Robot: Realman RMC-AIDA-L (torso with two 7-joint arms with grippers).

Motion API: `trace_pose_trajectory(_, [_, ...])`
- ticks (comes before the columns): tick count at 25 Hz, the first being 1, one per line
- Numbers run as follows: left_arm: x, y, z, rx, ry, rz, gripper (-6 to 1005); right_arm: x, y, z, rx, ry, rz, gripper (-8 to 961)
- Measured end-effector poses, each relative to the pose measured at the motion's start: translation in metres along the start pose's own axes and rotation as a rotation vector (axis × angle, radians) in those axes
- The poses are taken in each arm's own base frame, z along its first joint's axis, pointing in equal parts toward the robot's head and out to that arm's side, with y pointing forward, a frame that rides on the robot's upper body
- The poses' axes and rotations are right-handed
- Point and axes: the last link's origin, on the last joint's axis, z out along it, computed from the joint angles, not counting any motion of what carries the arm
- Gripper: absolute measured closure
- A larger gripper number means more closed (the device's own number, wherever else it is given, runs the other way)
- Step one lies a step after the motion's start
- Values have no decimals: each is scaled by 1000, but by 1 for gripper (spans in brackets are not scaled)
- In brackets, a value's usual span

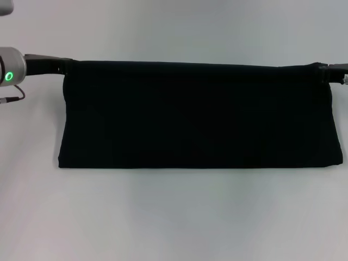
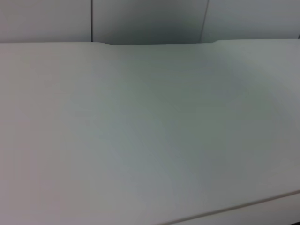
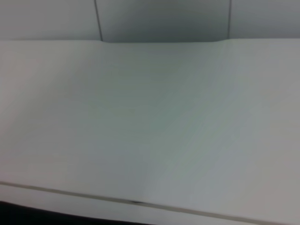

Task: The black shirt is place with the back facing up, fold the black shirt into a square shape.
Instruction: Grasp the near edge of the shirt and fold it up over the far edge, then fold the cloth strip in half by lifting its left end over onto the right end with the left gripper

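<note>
The black shirt [image 1: 198, 117] is a wide, plain black band across the middle of the head view, its top edge stretched straight between my two grippers. My left gripper [image 1: 66, 65] is shut on the shirt's upper left corner. My right gripper [image 1: 325, 70] is shut on its upper right corner. The lower edge lies on the white table [image 1: 174, 217], with the sides flaring out a little toward it. The right wrist view shows a strip of the shirt at its lower left, and neither wrist view shows its own fingers.
The white table reaches out on all sides of the shirt. The left wrist view shows bare tabletop [image 2: 150, 131] with a panelled wall [image 2: 150, 18] behind it. The right wrist view shows the same tabletop [image 3: 150, 117] and its edge.
</note>
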Motion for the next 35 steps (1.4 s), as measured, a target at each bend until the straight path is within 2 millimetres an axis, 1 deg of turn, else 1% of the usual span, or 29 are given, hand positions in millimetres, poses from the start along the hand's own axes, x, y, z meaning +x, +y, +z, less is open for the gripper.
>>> trace_pose_trajectory(11, [-10,7,13,43,-3,19,997,4,6,6,33,10,-25,925])
trace_pose_trajectory(26, [-10,13,19,70,10,40,986,6,12,9,26,22,-53,924])
trace_pose_trajectory(32, [-11,7,19,134,35,-15,953,5,6,6,44,14,-57,708])
trace_pose_trajectory(35, [-15,1,18,184,54,-43,937,5,3,4,47,11,-54,628])
